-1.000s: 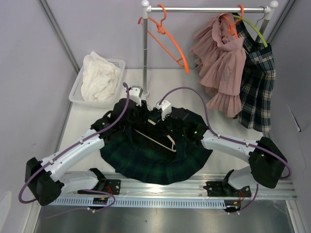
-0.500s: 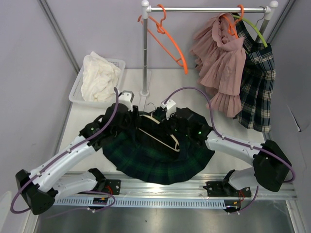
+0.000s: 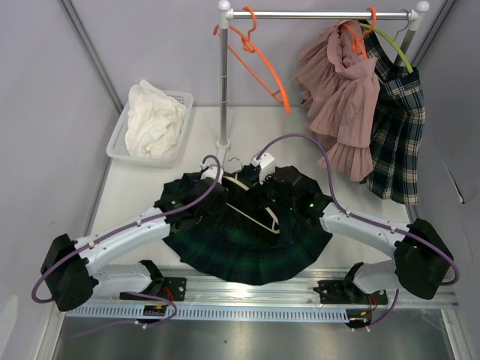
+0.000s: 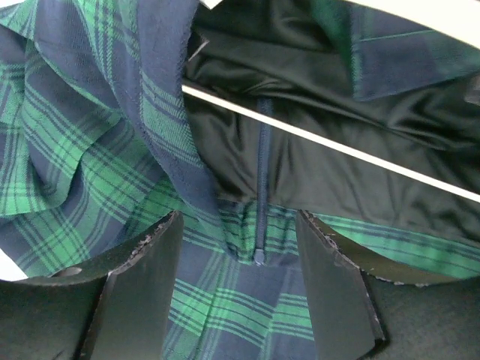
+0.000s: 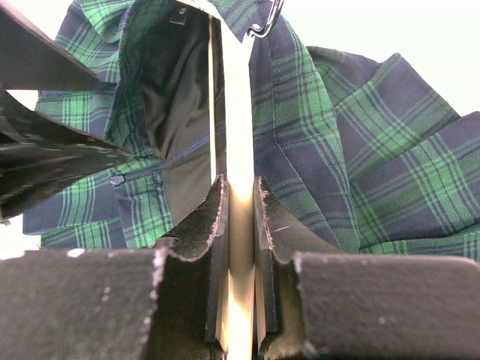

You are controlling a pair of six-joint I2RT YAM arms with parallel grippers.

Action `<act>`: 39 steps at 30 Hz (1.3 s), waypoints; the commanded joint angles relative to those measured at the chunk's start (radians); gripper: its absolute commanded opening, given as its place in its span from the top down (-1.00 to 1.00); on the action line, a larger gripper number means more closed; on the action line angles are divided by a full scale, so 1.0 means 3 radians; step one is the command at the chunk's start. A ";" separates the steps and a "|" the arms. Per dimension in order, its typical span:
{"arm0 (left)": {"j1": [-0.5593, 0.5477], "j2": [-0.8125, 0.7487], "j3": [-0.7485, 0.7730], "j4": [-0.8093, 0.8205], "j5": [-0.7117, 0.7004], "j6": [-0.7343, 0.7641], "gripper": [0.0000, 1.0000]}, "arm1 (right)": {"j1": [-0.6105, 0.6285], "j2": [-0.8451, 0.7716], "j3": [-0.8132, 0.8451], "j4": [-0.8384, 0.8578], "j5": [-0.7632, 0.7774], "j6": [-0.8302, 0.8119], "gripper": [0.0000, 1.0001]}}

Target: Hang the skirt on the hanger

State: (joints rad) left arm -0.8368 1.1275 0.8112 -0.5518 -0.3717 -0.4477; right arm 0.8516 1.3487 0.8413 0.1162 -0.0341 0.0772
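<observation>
On the white table lies one green-and-navy tartan pleated skirt, with one cream wooden hanger at its waist. Only the right wrist view shows the right gripper pinching that hanger; the left wrist view, the left gripper spread wide over the zip. Two hang behind: pink ruffled garment, checked garment.

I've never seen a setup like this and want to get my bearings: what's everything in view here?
Plaid skirt: one, green and navy, spread on the table.
Cream hanger: one, lying on that skirt.
Basket: one, white, far left, holding white cloth.
Clothes rail: one, silver, at the back.
Orange hangers: two, on the rail, one bare, one carrying a pink garment.
Green hanger: one, on the rail, carrying a dark checked skirt.
Left tool: one, black, open, over the skirt.
Right tool: one, black, shut on the cream hanger.
</observation>
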 commanded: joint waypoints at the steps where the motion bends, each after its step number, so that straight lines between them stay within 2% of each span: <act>1: -0.0028 0.0168 0.0108 0.0091 -0.0391 -0.0073 -0.34 | -0.0026 -0.0180 0.0003 0.0129 0.0017 -0.0007 1.00; 3: -0.0028 0.0316 0.0245 0.0014 -0.0632 -0.0037 -0.33 | -0.0021 -0.0206 -0.0002 0.0129 0.0012 -0.0002 1.00; 6: -0.0023 0.0526 0.0450 -0.0073 -0.0811 0.0035 -0.16 | -0.0021 -0.0257 -0.0013 0.0109 0.0006 -0.0012 1.00; 7: -0.0023 0.0593 0.0557 -0.0124 -0.0847 0.0070 0.04 | -0.0016 -0.0282 -0.0023 0.0104 0.0006 -0.0017 1.00; 9: -0.0018 0.0654 0.0721 -0.0190 -0.0934 0.0137 0.26 | -0.0021 -0.0308 -0.0038 0.0099 -0.0004 -0.0027 1.00; 10: -0.0013 0.0720 0.0869 -0.0246 -0.0949 0.0218 0.44 | -0.0021 -0.0343 -0.0043 0.0094 -0.0009 -0.0027 1.00; 12: 0.0018 0.0767 0.0972 -0.0303 -0.0944 0.0270 0.62 | -0.0016 -0.0389 -0.0059 0.0088 -0.0014 -0.0033 1.00; 13: 0.0023 0.0777 0.1013 -0.0354 -0.0949 0.0301 0.83 | -0.0006 -0.0430 -0.0059 0.0083 -0.0014 -0.0038 1.00; 15: 0.0023 0.0767 0.1212 -0.0415 -0.0929 0.0362 1.00 | -0.0001 -0.0482 -0.0059 0.0038 -0.0004 -0.0058 1.00; 21: 0.0105 0.0742 0.1855 -0.0758 -0.0909 0.0551 1.00 | 0.0045 -0.0691 -0.0008 -0.0100 0.0088 -0.0160 1.00; 27: 0.0212 0.0680 0.2286 -0.1054 -0.0903 0.0694 1.00 | 0.0122 -0.0783 0.0044 -0.0239 0.0339 -0.0242 1.00; 34: 0.0692 0.0598 0.2455 -0.1142 -0.0740 0.0899 1.00 | 0.0193 -0.0789 0.0064 -0.0275 0.0487 -0.0365 1.00; 39: 0.1065 0.0639 0.2369 -0.1132 -0.0515 0.1006 1.00 | 0.0214 -0.0758 0.0044 -0.0203 0.0513 -0.0355 1.00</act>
State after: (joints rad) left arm -0.5884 1.3521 1.4921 -0.9073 -0.5190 -0.2077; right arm 0.9146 1.1381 0.8177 0.0315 0.0830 -0.0013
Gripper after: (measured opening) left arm 0.008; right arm 0.145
